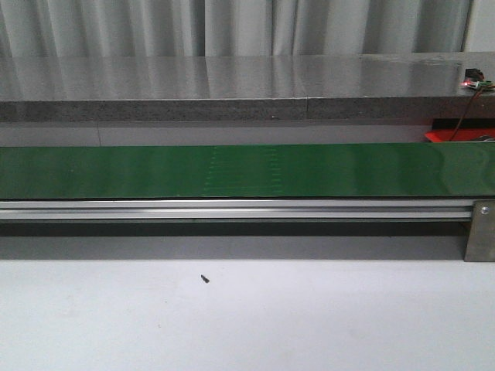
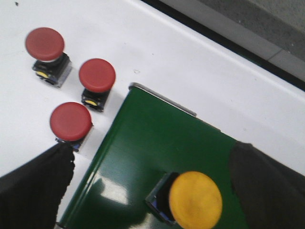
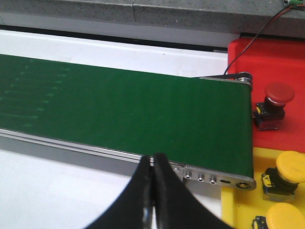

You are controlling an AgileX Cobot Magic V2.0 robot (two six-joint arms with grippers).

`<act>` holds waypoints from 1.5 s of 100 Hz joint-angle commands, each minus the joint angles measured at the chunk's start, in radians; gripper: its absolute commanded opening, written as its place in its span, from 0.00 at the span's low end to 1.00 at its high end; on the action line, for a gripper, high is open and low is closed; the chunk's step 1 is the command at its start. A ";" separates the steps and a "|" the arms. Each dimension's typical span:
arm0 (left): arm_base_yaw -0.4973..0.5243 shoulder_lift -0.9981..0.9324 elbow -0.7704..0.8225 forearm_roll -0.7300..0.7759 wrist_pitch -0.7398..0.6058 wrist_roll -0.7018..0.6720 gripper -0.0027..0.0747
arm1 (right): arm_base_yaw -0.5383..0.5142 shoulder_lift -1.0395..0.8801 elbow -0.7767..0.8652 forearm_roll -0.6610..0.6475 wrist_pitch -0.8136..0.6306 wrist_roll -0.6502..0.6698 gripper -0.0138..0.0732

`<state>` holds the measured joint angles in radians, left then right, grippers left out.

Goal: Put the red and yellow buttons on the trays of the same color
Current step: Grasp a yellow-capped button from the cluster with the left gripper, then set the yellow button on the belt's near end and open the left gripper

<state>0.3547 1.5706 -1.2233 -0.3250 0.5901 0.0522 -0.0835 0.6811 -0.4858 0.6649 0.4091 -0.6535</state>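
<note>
Yellow button (image 2: 195, 200) sits on green belt (image 2: 157, 148), between spread left jaws | right jaws pressed together, empty | advice: close squarely on its body, lift straight.

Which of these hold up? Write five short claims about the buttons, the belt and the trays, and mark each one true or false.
1. Three red buttons stand on the white table beside the belt's end. True.
2. The yellow button near the left tool stands on the white table. False: it is on the green belt.
3. The right tool is wide open. False: its fingers are pressed together, with nothing between them.
4. One red button already sits on the red tray. True.
5. The yellow tray holds no buttons. False: two yellow buttons are on it.
</note>
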 commanded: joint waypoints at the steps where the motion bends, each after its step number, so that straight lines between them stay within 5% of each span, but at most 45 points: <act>1: 0.034 -0.045 -0.028 -0.022 -0.060 0.000 0.86 | 0.001 -0.006 -0.027 0.022 -0.056 -0.006 0.08; 33: 0.123 -0.013 -0.028 -0.022 -0.051 0.000 0.86 | 0.001 -0.006 -0.027 0.022 -0.056 -0.006 0.08; 84: 0.125 0.216 -0.153 -0.023 -0.012 0.000 0.75 | 0.001 -0.006 -0.027 0.022 -0.056 -0.006 0.08; 150: 0.123 0.363 -0.208 -0.027 -0.022 0.000 0.75 | 0.001 -0.006 -0.027 0.022 -0.056 -0.006 0.08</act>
<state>0.4768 1.9676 -1.4012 -0.3319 0.6148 0.0522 -0.0835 0.6811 -0.4858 0.6649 0.4091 -0.6535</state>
